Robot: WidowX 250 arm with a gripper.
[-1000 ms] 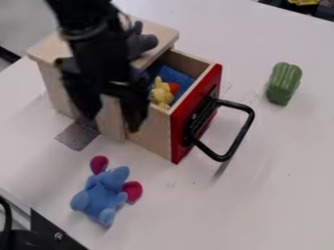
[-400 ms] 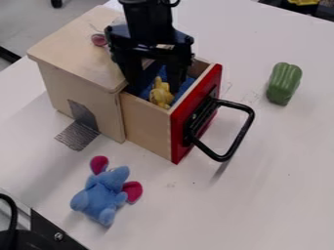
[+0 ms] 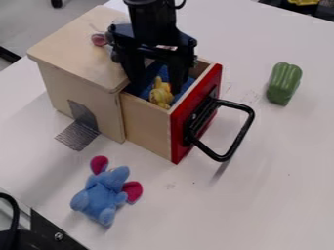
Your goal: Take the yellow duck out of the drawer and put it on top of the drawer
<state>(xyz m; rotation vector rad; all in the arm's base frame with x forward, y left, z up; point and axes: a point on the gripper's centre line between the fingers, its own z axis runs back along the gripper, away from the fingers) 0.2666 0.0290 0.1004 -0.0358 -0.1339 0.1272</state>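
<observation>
Yellow duck [image 3: 160, 95]: in the pulled-out drawer [image 3: 145, 119], close to its near side wall, head up. I do not have it.
Pincer [image 3: 156, 88]: released, one finger on either side as I see it, tips down in the drawer. Whether either touches the duck I cannot tell.
Blue lining [image 3: 163, 73]: soft stuff right beside the duck. If I close too deep or too far back, I expect a pinch of lining, with the duck slipping out in front or dragging it up too.
Near side wall: the duck is so near it that a finger coming down off line could land on the wood, or press the duck against it and tip it over.
Red front [image 3: 181, 132]: knock it sideways while closing and the whole drawer might shift, spoiling my aim.
Wooden top [image 3: 75, 46]: where I judge the duck should end up. Its edge overhangs beside my finger; if I swing across before rising enough, I could strike it and lose my grip.
Pinkish thing [image 3: 99, 39]: on that wooden top, partly behind me. Released against it, the duck could topple, so I should pick a spot well apart from it and from the edge.
</observation>
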